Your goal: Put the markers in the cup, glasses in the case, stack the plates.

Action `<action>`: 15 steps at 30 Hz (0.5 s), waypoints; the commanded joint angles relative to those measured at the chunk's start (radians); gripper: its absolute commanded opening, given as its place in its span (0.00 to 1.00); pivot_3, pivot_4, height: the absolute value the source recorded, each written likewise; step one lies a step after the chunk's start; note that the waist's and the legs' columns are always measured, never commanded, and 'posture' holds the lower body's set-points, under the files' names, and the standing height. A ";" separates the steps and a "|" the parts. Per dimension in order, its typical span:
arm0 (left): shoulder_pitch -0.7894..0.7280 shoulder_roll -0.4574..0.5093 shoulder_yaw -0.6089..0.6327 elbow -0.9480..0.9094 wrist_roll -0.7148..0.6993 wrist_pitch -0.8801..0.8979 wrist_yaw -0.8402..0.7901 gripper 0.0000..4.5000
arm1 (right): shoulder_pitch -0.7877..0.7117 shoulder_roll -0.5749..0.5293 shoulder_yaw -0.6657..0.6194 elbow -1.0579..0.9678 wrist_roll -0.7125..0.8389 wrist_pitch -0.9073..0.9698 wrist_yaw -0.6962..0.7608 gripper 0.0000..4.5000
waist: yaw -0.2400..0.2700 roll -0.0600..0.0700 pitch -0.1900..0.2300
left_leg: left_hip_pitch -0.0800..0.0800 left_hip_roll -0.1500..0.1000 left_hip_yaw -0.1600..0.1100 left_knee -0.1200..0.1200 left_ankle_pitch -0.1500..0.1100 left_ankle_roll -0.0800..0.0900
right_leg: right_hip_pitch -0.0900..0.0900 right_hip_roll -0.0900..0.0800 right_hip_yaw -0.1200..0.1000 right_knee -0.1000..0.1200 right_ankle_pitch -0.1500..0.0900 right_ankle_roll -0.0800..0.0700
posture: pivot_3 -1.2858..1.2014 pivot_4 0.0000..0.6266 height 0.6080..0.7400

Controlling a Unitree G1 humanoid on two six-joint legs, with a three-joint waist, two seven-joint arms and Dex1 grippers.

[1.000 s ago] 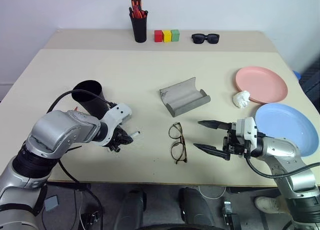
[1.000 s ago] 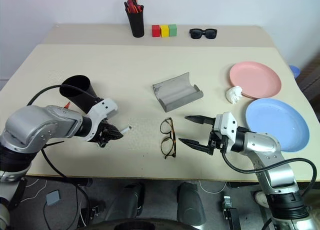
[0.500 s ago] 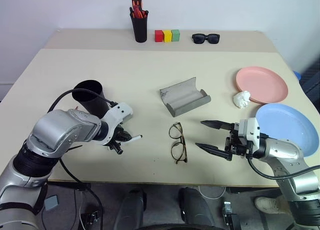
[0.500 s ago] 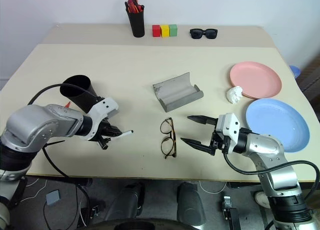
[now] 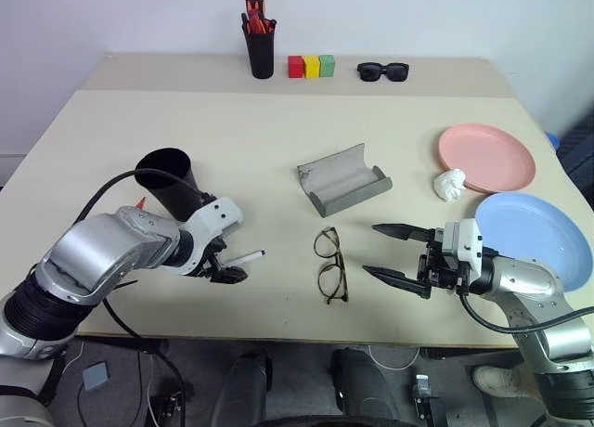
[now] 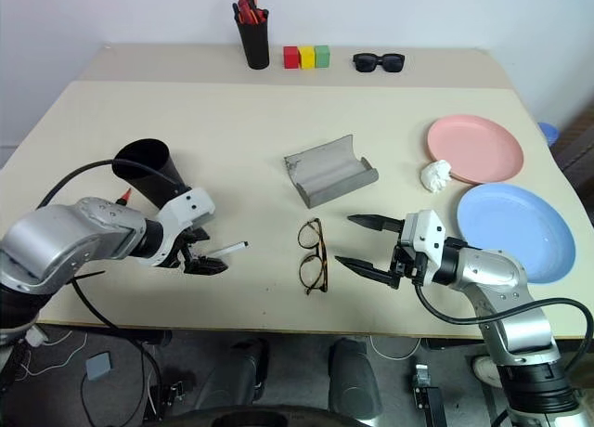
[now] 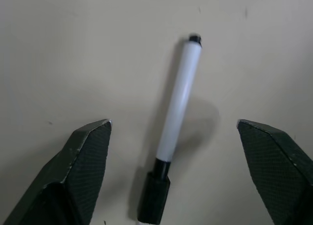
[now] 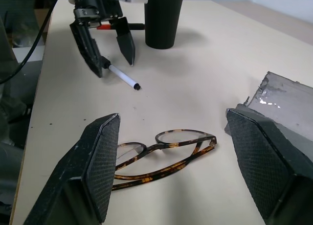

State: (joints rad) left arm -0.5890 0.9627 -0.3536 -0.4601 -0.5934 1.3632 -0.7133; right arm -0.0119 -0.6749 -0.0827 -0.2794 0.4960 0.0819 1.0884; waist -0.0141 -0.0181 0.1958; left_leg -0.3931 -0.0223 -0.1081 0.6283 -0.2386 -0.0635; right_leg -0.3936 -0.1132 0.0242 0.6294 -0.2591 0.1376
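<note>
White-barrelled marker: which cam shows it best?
Left wrist view: the marker lies flat on the table between the open left pincer fingers, untouched. Head views show it small; right wrist view shows it beside the cup.

Bright, even room light, soft short shadows, sharp pictures, no glare.
</note>
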 commanded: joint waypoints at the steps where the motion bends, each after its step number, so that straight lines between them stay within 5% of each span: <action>1: -0.023 0.037 -0.056 0.031 0.053 -0.073 -0.059 0.96 | -0.002 0.006 -0.009 -0.027 0.012 -0.013 0.001 0.79 | 0.000 0.000 0.000 | 0.000 0.000 0.000 0.000 0.000 0.000 | 0.000 0.000 0.000 0.000 0.000 0.000 | 0.52 0.24 1.00; 15: -0.081 0.026 -0.168 0.138 0.196 -0.215 -0.200 0.96 | 0.079 -0.096 -0.051 0.015 0.038 -0.142 0.249 0.79 | 0.001 0.001 -0.001 | 0.002 0.000 0.000 0.001 0.000 0.000 | 0.003 0.000 0.000 0.000 0.000 0.000 | 0.52 0.24 1.00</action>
State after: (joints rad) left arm -0.6680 0.9946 -0.4979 -0.3378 -0.4238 1.1597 -0.9077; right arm 0.0735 -0.7585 -0.1062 -0.2597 0.5065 -0.0351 1.3086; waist -0.0127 -0.0173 0.1952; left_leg -0.3910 -0.0224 -0.1080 0.6297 -0.2386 -0.0634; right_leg -0.3907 -0.1132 0.0242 0.6296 -0.2593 0.1373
